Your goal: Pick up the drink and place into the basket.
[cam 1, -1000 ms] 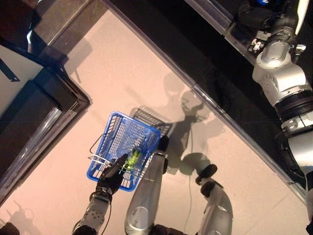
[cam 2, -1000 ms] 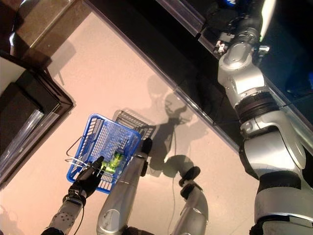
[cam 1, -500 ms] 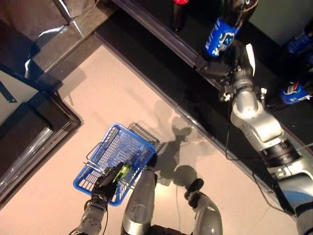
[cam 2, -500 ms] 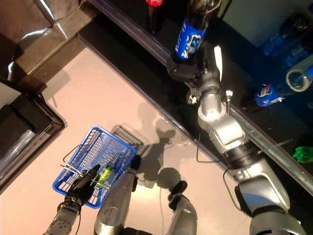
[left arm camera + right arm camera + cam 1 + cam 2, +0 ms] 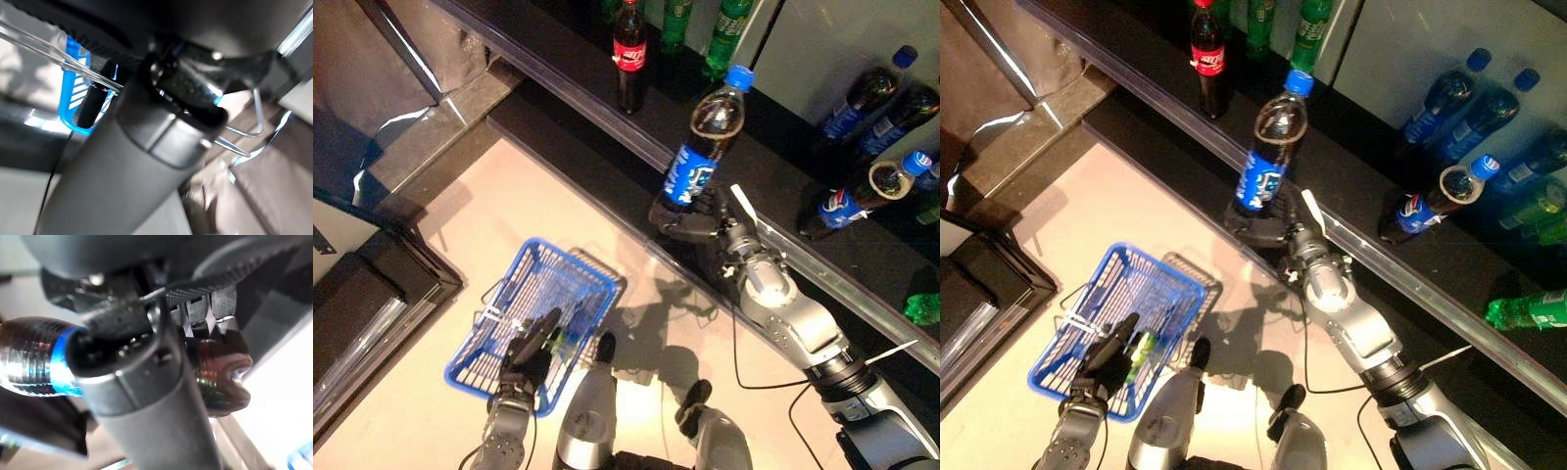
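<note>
Above shelf edge, right hand (image 5: 690,220) fingers clamp cola bottle (image 5: 703,147); left hand (image 5: 530,345) fingers grip basket (image 5: 489,304) handle.

Two silver-grey arms of rounded metal segments, the right arm (image 5: 803,328) ringed by a black band at its joint. Each ends in a dark hand: left hand (image 5: 530,345), right hand (image 5: 690,221) with a white strip beside it.
</note>
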Available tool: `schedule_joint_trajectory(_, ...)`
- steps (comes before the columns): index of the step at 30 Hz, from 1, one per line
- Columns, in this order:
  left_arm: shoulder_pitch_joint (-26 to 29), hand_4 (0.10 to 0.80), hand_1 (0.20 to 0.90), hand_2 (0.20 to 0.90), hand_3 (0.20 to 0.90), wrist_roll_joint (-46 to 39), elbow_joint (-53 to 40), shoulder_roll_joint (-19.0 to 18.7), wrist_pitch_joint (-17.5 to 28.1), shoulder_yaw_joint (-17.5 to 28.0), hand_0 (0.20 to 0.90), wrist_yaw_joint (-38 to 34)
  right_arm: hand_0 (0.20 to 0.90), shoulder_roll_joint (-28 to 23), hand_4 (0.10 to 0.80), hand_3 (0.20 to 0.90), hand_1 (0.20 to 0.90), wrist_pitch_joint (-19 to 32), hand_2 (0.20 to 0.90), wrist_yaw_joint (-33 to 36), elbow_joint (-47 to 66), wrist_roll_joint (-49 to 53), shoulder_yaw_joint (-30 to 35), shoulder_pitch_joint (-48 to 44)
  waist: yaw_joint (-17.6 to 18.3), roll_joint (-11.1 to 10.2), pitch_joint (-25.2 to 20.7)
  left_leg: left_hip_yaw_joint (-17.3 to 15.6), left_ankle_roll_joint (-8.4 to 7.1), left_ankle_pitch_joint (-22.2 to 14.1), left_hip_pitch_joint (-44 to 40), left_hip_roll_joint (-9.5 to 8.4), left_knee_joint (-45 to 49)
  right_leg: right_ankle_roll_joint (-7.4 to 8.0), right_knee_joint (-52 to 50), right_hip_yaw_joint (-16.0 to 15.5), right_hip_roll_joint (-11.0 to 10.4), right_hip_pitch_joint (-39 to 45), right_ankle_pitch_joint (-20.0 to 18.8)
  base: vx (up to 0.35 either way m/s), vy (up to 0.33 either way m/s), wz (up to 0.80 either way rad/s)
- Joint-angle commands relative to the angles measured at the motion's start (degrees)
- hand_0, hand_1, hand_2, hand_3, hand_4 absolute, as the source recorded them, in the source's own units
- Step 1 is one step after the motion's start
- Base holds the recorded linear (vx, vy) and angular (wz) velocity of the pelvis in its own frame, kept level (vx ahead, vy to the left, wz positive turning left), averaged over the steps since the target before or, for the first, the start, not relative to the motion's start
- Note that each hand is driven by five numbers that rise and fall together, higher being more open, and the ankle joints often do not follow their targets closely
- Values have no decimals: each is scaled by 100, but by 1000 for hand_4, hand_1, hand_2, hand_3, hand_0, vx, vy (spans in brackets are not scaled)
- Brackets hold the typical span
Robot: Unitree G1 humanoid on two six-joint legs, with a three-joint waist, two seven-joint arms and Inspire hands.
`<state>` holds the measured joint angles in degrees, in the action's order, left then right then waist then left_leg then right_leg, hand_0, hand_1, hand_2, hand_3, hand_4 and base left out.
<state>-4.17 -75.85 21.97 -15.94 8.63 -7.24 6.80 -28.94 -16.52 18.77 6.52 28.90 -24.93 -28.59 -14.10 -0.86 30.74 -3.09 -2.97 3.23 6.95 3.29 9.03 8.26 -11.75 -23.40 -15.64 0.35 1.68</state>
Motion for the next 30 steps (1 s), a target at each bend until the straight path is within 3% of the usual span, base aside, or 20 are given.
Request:
schedule_joint_trajectory(1,-12,100,300,300,200,-5,-1627,48,323,-408,300,917,300,242,100,200,300,699,300,-20,1181,-113,-118,-624,-57,141,-1246,270,-57,-422,-77,-121,417,-445,-588,-152,274,161,536,21,-1,16)
schedule_joint_trajectory(7,45,100,300,300,200,-50,-2826,-208,115,-569,300,1105,300,510,100,200,300,623,300,239,1044,-198,-503,-502,-243,154,-1266,504,-45,-384,-100,-168,425,-458,-571,-272,298,278,531,6,-16,18)
schedule_joint_trajectory(19,250,100,300,300,200,-349,-4096,-518,-515,-645,300,1194,300,880,100,200,300,602,300,789,398,-339,-980,-490,-523,163,-1324,857,-44,-345,-114,-282,468,-480,-518,-451,340,445,514,29,-26,12)
schedule_joint_trajectory(30,418,100,300,300,200,-1048,-4879,-510,-1519,-809,300,2287,300,1308,100,200,300,595,300,1074,-431,-165,-1116,-252,-637,205,-1340,1006,-30,-347,-81,-371,498,-476,-535,-540,315,479,510,35,-8,8)
